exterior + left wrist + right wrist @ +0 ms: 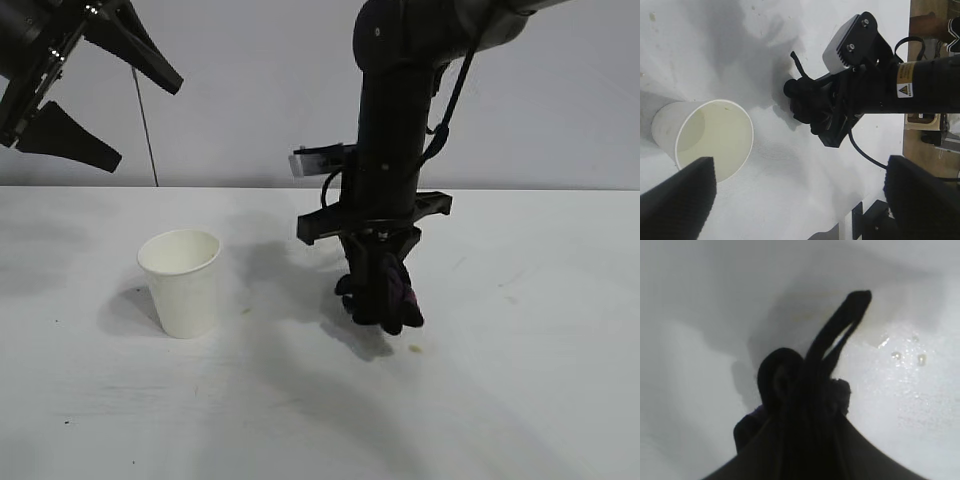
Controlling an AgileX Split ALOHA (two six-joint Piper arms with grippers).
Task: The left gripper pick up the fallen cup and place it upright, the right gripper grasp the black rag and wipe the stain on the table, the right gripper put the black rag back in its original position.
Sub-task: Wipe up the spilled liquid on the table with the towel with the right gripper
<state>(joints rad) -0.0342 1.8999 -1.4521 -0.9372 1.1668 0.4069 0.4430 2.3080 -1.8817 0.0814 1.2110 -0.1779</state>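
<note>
The white paper cup (181, 281) stands upright on the white table (520, 400), left of centre, and its open mouth (714, 140) faces the left wrist camera. My left gripper (148, 124) hangs high above the table's left side, open and empty, its fingers (677, 200) spread wide. At the table's middle my right gripper (380, 275) points straight down, shut on the black rag (388, 295), which hangs just above the table. The bunched rag (782, 377) hides the fingertips. A small yellow-brown spot of the stain (413, 349) lies just in front of the rag, and a few wet droplets (897, 356) glisten beside it.
A grey wall rises behind the table's far edge (560, 188). A tiny brownish speck (245, 311) lies to the right of the cup. The right arm's black body with its looped cable (875, 85) crosses the left wrist view; floor and rig parts show past the table's edge.
</note>
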